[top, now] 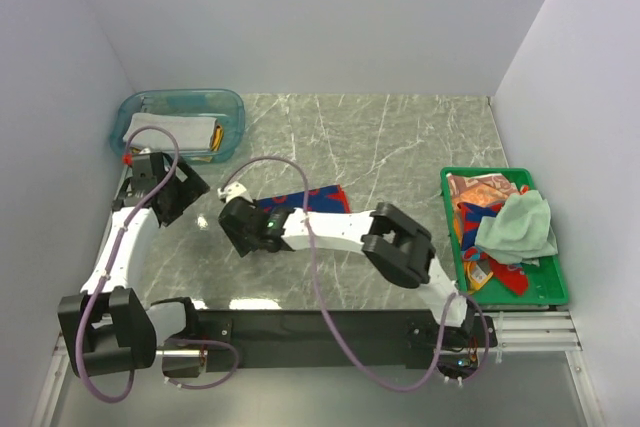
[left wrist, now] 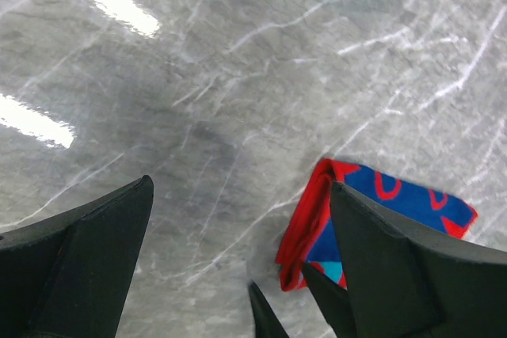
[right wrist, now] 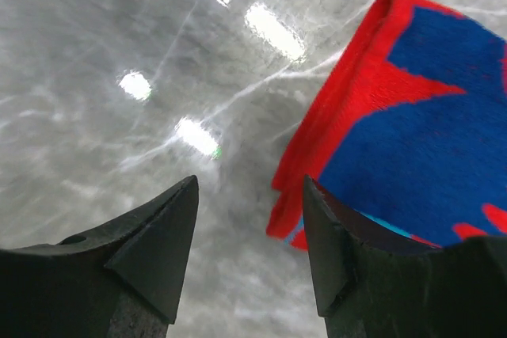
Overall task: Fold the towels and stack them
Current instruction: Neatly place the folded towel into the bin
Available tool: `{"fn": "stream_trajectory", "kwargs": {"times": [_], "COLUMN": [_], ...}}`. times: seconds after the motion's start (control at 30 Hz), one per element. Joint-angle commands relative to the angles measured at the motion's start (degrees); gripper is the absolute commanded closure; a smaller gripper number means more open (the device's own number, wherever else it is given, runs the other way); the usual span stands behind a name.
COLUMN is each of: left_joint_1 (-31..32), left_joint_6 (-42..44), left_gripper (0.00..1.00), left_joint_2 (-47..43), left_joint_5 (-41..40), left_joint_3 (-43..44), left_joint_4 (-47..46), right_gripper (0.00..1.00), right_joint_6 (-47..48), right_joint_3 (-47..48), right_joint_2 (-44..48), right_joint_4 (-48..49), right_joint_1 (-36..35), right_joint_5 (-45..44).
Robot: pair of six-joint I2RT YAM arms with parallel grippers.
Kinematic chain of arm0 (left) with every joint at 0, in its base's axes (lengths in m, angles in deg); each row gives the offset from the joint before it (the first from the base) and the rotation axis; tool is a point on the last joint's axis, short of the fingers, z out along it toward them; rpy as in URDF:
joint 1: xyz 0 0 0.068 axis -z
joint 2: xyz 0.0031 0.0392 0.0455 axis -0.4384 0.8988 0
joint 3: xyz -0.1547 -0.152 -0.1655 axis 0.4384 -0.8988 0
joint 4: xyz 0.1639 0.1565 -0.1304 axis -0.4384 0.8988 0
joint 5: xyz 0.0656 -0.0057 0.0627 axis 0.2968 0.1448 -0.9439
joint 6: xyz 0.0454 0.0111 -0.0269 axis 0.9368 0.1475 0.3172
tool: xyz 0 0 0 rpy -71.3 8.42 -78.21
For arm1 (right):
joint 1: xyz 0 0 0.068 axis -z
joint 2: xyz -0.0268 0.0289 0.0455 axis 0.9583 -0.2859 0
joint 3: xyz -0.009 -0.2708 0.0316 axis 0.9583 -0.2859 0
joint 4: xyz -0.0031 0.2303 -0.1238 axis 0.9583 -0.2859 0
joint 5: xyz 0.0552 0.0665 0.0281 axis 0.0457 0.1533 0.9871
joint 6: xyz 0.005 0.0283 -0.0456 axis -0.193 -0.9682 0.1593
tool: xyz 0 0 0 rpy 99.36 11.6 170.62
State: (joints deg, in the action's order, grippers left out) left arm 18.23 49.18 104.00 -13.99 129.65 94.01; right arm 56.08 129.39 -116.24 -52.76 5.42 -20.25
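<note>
Back-left corner of the table (top: 400, 147): clear teal tub (top: 238, 115), inside it a folded pale grey-white towel (top: 160, 129), an orange-brown towel (top: 205, 137) just beside it toward the tub's right end. Just in front of the tub, near the left edge: left gripper (left wrist: 242, 187), pointed down over the marble, dark fingers (left wrist: 87, 251) spread fully wide, tabletop, the towel's red edge and the right gripper's fingertips seen through the gap, nothing held. Further right, left of the table's middle: right gripper (right wrist: 250, 184), reached across from the front-right corner, held low over the marble at the left end of the red-and-blue towel (top: 318, 197). Its jaws partly apart, bare marble between them, nothing gripped; the towel's red border just beside one finger, contact there impossible to tell. Towel itself flat on the marble about mid-table, doubled over along the red border, a sliver of teal showing at its lower edge, its near side hidden under the right arm in the top view. Along the right edge, toward the front-right corner: green crate (top: 455, 175) with a loose heap inside, orange patterned towel (top: 478, 190) at the back, crumpled pale green towel (top: 518, 227) on top, more red-and-blue cloth (top: 505, 275) at the front.
</note>
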Motion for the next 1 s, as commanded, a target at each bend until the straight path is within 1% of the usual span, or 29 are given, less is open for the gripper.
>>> {"fn": "stream_trajectory", "kwargs": {"times": [0.0, 0.07, 0.2, 0.33, 0.5, 0.6, 0.9, 0.97], "left_joint_1": [-1.28, -1.55, -1.98, -2.07, -2.42, -2.34, -2.43, -2.51], "left_joint_6": [1.90, 1.90, 1.99, 1.99, 1.90, 1.90, 1.90, 1.90], "left_gripper": [0.00, 0.00, 0.00, 0.01, 0.01, 0.02, 0.02, 0.02], "left_joint_2": [-1.46, -2.08, -2.96, -3.22, -3.49, -3.49, -3.14, -3.14], "left_joint_5": [4.69, 5.32, 5.32, 5.76, 5.76, 5.93, 6.20, 6.20], "left_joint_3": [-0.33, -0.60, -0.69, -0.87, -1.04, -1.13, -1.13, -1.22], "left_joint_4": [-1.72, -2.16, -2.25, -2.42, -2.60, -2.60, -2.69, -2.69], "right_gripper": [0.38, 0.38, 0.40, 0.41, 0.43, 0.43, 0.45, 0.47], "right_joint_6": [0.14, 0.05, -0.91, 0.22, -0.47, -1.00, -2.14, -2.41], "right_joint_3": [6.64, 9.10, 10.79, 9.30, 9.73, 9.29, 11.22, 11.32], "right_joint_2": [-3.97, -6.43, -8.46, -6.19, -5.13, -4.86, -9.78, -11.27], "right_joint_4": [-8.16, -10.37, -13.00, -11.61, -12.92, -12.30, -13.01, -13.36], "right_joint_1": [-0.68, -1.47, -2.34, -3.14, -3.49, -3.32, -2.97, -2.79], "right_joint_5": [-6.89, -8.48, -12.95, -14.72, -17.53, -17.45, -14.38, -14.20]}}
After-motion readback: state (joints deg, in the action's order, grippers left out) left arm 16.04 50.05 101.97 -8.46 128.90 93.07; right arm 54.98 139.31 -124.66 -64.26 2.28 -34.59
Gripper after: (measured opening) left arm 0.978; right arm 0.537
